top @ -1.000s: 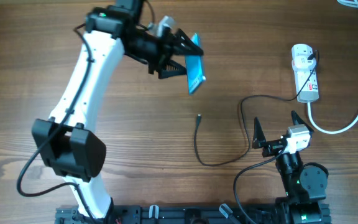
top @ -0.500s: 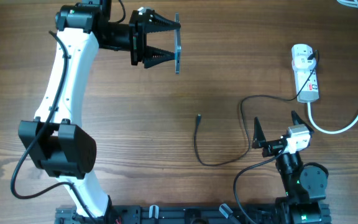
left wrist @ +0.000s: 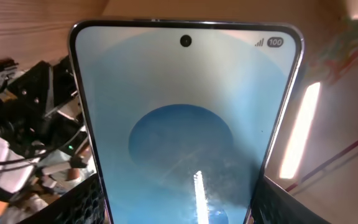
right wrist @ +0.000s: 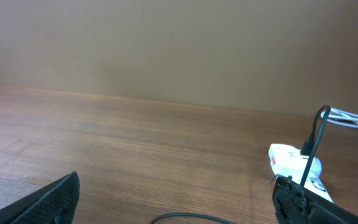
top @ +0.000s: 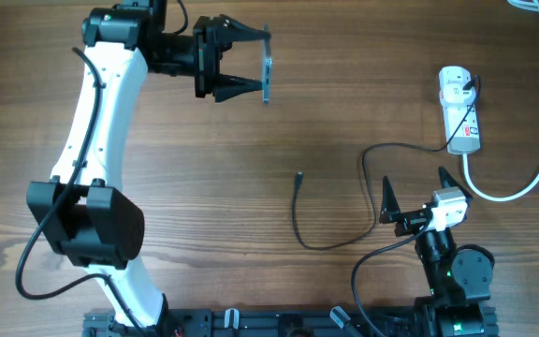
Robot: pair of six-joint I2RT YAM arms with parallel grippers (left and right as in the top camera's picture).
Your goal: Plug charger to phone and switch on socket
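Observation:
My left gripper (top: 262,65) is shut on the phone (top: 267,80) and holds it edge-on above the table at the upper middle. In the left wrist view the phone's blue lit screen (left wrist: 185,124) fills the frame between my fingers. The charger, a thin black cable (top: 330,243), lies loosely curved on the table, its plug tip (top: 298,176) free at centre. Its other end runs to the white socket strip (top: 460,110) at the right, also seen in the right wrist view (right wrist: 294,163). My right gripper (top: 414,198) is open and empty beside the cable.
A thick white cord (top: 531,183) loops from the socket toward the right edge and top right corner. The wooden table (top: 157,271) spreads below and left of the cable.
My left arm swung left and up with the phone, turning it from tilted face-up to edge-on. Over the last half second it barely moved. The right arm stayed still.

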